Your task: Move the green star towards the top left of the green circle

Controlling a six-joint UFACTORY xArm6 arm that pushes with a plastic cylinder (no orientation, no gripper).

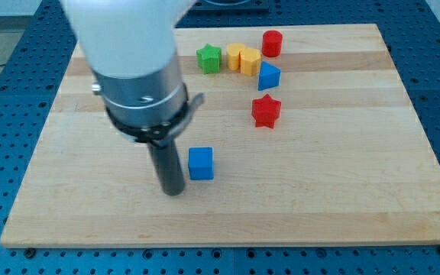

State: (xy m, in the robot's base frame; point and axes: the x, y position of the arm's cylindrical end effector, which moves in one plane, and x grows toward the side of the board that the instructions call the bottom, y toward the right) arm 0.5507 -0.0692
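The green star lies near the view's top, just left of two yellow blocks. The green circle does not show; the arm's wide body covers the board's upper left, where it last showed. My tip rests on the board in the lower middle, just left of and slightly below the blue cube, far below the green star.
A red cylinder stands at the top, right of the yellow blocks. A blue triangular block lies below them, and a red star below that. The wooden board ends at blue pegboard on all sides.
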